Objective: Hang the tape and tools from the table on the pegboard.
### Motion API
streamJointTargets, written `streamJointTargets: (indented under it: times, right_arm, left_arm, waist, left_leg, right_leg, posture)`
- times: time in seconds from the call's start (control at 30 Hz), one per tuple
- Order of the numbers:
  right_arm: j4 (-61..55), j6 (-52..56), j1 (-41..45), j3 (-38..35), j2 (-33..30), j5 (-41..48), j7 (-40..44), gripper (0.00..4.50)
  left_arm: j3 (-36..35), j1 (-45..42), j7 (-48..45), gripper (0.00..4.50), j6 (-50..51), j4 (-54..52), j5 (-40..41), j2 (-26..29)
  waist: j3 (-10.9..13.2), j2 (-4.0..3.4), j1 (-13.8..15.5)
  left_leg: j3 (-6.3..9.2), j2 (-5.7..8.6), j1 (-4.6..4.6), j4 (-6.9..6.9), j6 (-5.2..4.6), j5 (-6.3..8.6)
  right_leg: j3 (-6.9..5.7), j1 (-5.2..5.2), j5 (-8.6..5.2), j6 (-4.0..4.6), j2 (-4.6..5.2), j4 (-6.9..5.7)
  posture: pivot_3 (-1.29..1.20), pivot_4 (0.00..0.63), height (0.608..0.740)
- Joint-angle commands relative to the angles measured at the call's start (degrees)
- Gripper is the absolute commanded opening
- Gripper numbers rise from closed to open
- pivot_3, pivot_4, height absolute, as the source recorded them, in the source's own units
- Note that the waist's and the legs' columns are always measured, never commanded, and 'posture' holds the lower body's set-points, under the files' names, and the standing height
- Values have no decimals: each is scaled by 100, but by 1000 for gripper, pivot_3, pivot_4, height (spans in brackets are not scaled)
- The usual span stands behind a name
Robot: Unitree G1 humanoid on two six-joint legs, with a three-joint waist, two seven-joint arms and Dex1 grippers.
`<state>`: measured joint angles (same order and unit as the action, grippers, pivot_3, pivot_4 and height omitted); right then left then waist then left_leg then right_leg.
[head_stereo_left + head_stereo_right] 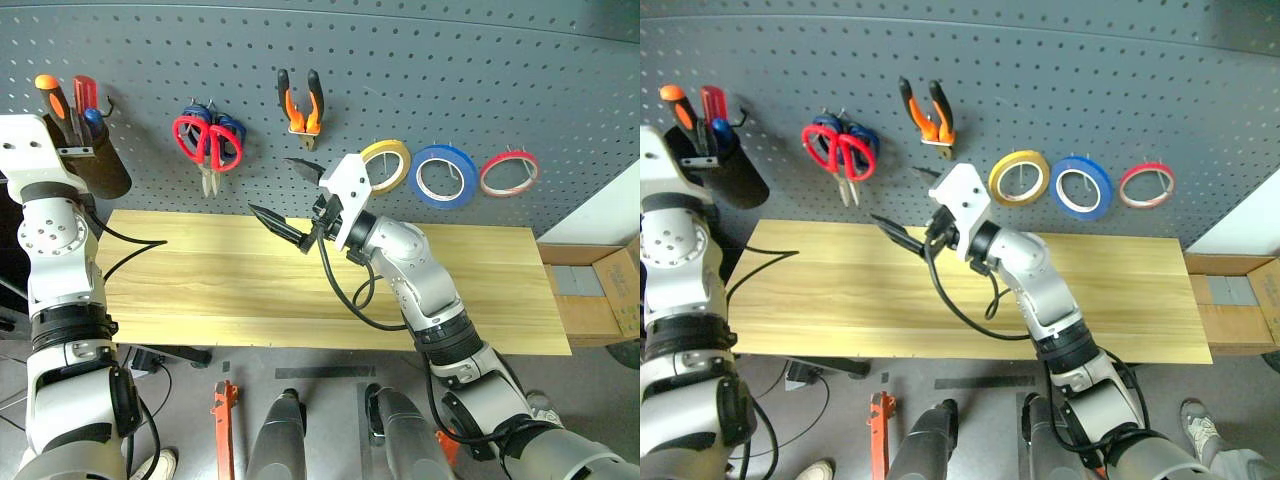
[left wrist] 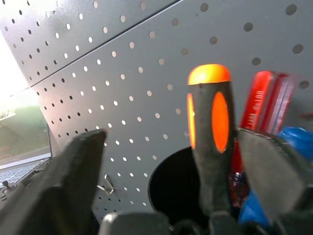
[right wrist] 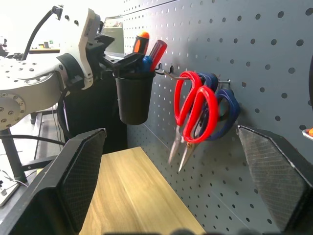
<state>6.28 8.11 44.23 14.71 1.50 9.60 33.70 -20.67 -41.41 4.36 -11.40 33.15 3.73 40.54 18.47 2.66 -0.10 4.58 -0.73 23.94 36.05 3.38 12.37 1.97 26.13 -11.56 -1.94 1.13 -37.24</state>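
Left wrist view shows the screwdriver [image 2: 210,142] standing in the black cup [image 1: 100,165] on the pegboard [image 1: 450,80], the left gripper [image 2: 186,161] spread either side of it. Best to back straight off without nudging the handle. Raised over the bare table [image 1: 250,290], the right gripper [image 1: 285,195] also gapes, empty. Scissors [image 1: 205,140], pliers [image 1: 300,105] and red tape [image 1: 508,172] hang already.

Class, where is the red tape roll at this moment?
The red tape hangs on the pegboard at the far right of the head views, right of the blue roll and above the table's right end.
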Motion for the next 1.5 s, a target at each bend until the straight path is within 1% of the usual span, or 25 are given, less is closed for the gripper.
streamJointTargets:
  times: [0.03, 0.07, 0.23, 0.4, 0.43, 0.53, 0.6, 0.7, 0.77, 0.83, 0.93, 0.97, 1.03, 1.1, 1.17, 1.27, 1.33, 1.4, 1.5]
  right_arm:
    - [-200, -173, 68, -14, 14, -25, 17, 4500]
    - [-206, -190, 69, -22, -11, -34, 21, 4500]
    - [-595, 28, 17, -105, -182, 46, 5, 4500]
    - [-1403, 516, -240, -137, -461, 194, -9, 4500]
    - [-1643, 671, -359, -195, -566, 225, -40, 4500]
    - [-2031, 871, -678, -270, -789, 190, -102, 4500]
    - [-2205, 832, -982, -229, -964, 60, -104, 4500]
    - [-2405, 817, -1449, -247, -1149, -55, -242, 4500]
    - [-2560, 821, -1906, -382, -1345, -223, -448, 4500]
    - [-2646, 909, -2251, -555, -1478, -399, -715, 4500]
    - [-2678, 1228, -2592, -862, -1451, -528, -1248, 4500]
    - [-2673, 1347, -2695, -959, -1399, -542, -1425, 4500]
    - [-2647, 1539, -2847, -1085, -1276, -565, -1727, 4500]
    - [-2527, 1561, -2936, -998, -1235, -701, -1868, 4500]
    - [-2280, 1561, -3011, -963, -1073, -751, -2047, 4500]
    - [-1829, 1571, -3017, -1129, -739, -700, -2410, 4500]
    - [-1494, 1538, -2986, -1125, -726, -856, -2574, 4500]
    - [-1216, 1570, -2989, -1084, -742, -979, -2686, 4500]
    - [-952, 1689, -3039, -1098, -747, -1043, -2784, 4500]
  left_arm:
    - [-127, -11, -3, 4471, 106, -362, 120, -61]
    - [-136, 41, 1, 4471, 187, -494, 167, -123]
    - [-201, 380, 60, 4471, 786, -1515, 313, -398]
    - [-218, 691, 288, 4471, 1863, -2985, 363, -720]
    - [-131, 771, 346, 4471, 2165, -3459, 403, -886]
    - [76, 963, 458, 4471, 2793, -4280, 388, -1317]
    - [259, 1163, 469, 4471, 3097, -4630, 376, -1609]
    - [519, 1468, 587, 4471, 3572, -5211, 554, -2291]
    - [1144, 1856, 652, 4471, 3930, -5737, 577, -2896]
    - [1678, 2197, 517, 4471, 4186, -6004, 542, -3223]
    - [2078, 2625, 135, 4471, 4181, -5851, 535, -3351]
    - [2152, 2755, -41, 4471, 4101, -5661, 575, -3356]
    - [2183, 2961, -321, 4471, 3879, -5220, 594, -3332]
    - [2142, 3046, -517, 4471, 3665, -4729, 524, -3255]
    - [2126, 3017, -798, 4471, 3362, -4064, 446, -3120]
    - [2059, 2814, -1035, 4471, 3021, -3296, 400, -2996]
    - [1991, 2664, -1105, 4471, 2940, -2867, 388, -2952]
    - [1907, 2586, -1134, 4471, 2816, -2609, 355, -2901]
    - [1765, 2594, -1084, 4471, 2701, -2574, 356, -2908]
  waist:
    - [-1, 1, 1]
    - [-5, 4, 4]
    - [-16, 21, 21]
    - [-51, 65, 37]
    - [-72, 73, 46]
    - [-170, 82, 99]
    - [-285, 72, 140]
    - [-379, 74, 146]
    - [-469, 73, 143]
    - [-523, 72, 156]
    - [-604, 59, 119]
    - [-631, 47, 80]
    - [-723, -2, -4]
    - [-774, -29, -53]
    - [-865, -39, -122]
    - [-955, -36, -188]
    - [-1001, -33, -189]
    - [-1036, -30, -183]
    - [-1058, -36, -186]
  left_leg:
    - [0, 0, 0, 0, 0, 0]
    - [0, 0, 0, 0, 0, 0]
    - [1, 1, 2, 1, 1, -1]
    - [4, 1, 5, 1, 5, -2]
    - [4, 1, 5, 1, 6, -2]
    - [4, 1, 11, 0, 30, -14]
    - [1, 4, 12, 1, 32, -14]
    - [-4, 7, -8, 1, 29, -12]
    - [-3, 6, -16, 5, 17, -6]
    - [-3, 10, -33, 8, 17, -6]
    - [-16, 11, -106, 7, 14, -6]
    - [-19, 9, -113, 7, 10, -9]
    - [-28, 5, -149, 4, 6, -11]
    - [-41, 4, -203, 0, 4, -9]
    - [-43, 3, -209, 1, 2, -10]
    - [-44, 4, -211, 4, -1, -12]
    - [-47, 6, -207, 6, -2, -13]
    - [-47, 8, -206, 6, -3, -13]
    - [-47, 7, -207, 3, -3, -13]
  right_leg:
    - [0, 0, 0, 0, 0, 0]
    - [-1, 0, 0, 0, 0, 0]
    - [-1, -1, 1, 1, 5, 2]
    - [-4, -1, 3, 3, 7, 4]
    - [-3, -2, 3, 2, 8, 4]
    - [-5, -2, 8, 5, 10, 16]
    - [-3, -3, 10, 1, 11, 20]
    - [1, -25, 10, 0, 12, 25]
    - [1, -34, 10, 0, 7, 27]
    - [6, -59, 11, -2, 9, 28]
    - [21, -128, 4, -16, 3, 36]
    - [25, -132, -2, -25, -1, 38]
    - [33, -164, -14, -2, -5, 39]
    - [44, -207, -25, 13, -6, 40]
    - [45, -208, -26, 14, -7, 38]
    - [47, -210, -26, 14, -7, 39]
    - [52, -210, -23, 9, -7, 39]
    - [54, -210, -20, 5, -7, 39]
    - [55, -209, -20, 4, -8, 38]
  posture:
    - [115, 307, 740]
    - [118, 288, 740]
    - [121, 249, 740]
    - [127, 205, 740]
    - [128, 185, 740]
    - [127, 165, 740]
    - [123, 152, 740]
    - [106, 135, 740]
    - [88, 121, 740]
    - [78, 110, 740]
    - [49, 100, 740]
    - [42, 95, 740]
    - [34, 88, 740]
    - [12, 77, 740]
    - [-6, 69, 740]
    - [-15, 60, 740]
    - [-16, 58, 740]
    - [-19, 55, 740]
    - [-9, 55, 740]
